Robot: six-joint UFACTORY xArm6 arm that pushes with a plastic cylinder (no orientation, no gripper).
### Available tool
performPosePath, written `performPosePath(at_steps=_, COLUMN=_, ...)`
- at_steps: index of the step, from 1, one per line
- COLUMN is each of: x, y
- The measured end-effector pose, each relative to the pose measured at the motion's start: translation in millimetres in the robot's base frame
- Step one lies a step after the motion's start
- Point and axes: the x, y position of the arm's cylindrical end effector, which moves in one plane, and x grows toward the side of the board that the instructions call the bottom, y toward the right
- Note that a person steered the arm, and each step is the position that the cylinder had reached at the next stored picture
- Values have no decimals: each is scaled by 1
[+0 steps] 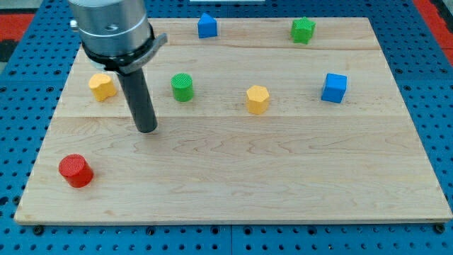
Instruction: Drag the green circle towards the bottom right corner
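On the wooden table [283, 177], left of centre, the green circle [182, 87] stands upright, its round face up, apart from my tip [146, 130], just nearer and to its left; the rod carries no fingers and grasps nothing; a yellow hexagonal block [257, 99] sits to the right.

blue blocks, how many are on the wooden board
2: one small blue block at the view's top edge, left of centre; one blue cube at the right. The arm may hide more.
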Motion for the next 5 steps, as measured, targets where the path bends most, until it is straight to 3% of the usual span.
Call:
performPosePath(at_steps=2, x=-1, y=-1)
performPosePath(at_steps=4, x=-6, y=-64)
performPosePath(at_steps=5, x=-39, y=-69)
